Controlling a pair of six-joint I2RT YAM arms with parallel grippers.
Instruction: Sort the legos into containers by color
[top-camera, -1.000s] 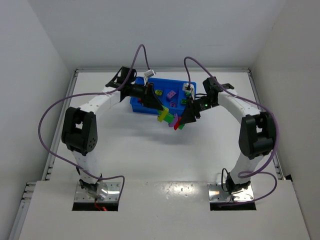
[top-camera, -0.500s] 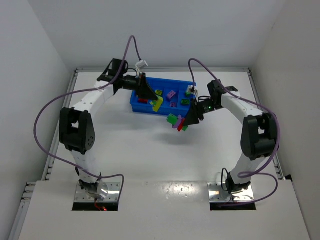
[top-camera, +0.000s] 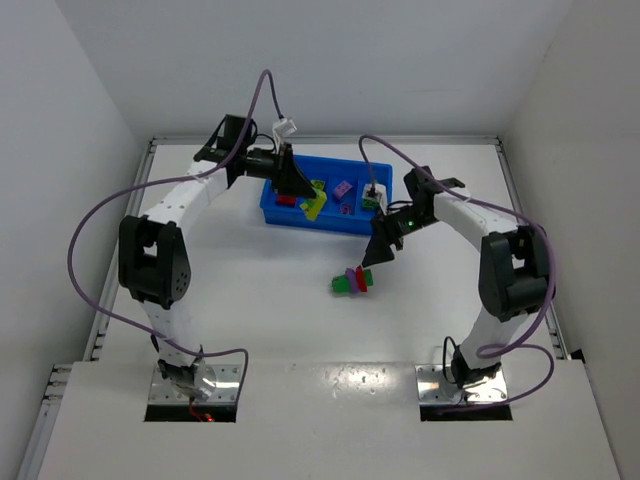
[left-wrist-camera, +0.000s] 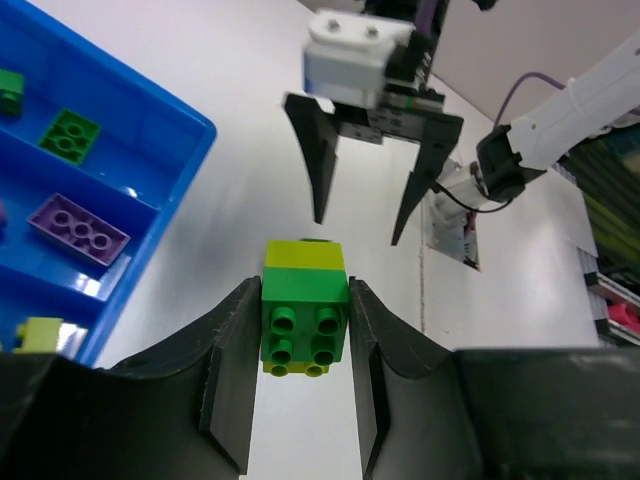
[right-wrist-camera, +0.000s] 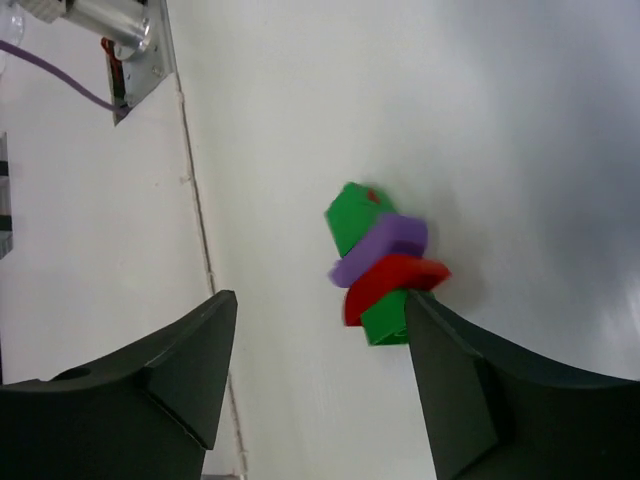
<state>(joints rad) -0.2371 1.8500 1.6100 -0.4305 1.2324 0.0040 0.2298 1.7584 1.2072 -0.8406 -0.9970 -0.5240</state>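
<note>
1. Left claw (left-wrist-camera: 303, 312) clenched on a green and yellow-green stack (left-wrist-camera: 303, 318), its fingers pressing the stack's two sides; seen from overhead it hangs above the left part of the tray (top-camera: 310, 223)
2. The blue tray sits at the far middle of the white tabletop (top-camera: 250, 300); loose pieces lie in its divided compartments, among them a purple brick (left-wrist-camera: 78, 228) and a green brick (left-wrist-camera: 68, 132) in neighbouring sections
3. A short strip (top-camera: 351, 281) of green, purple and red bricks is dropping toward the bare tabletop, in front of the tray and apart from it
4. Right claw (left-wrist-camera: 357, 224) spread wide and grasping nothing, its dark fingers pointed down, with the strip falling just below its tips
</note>
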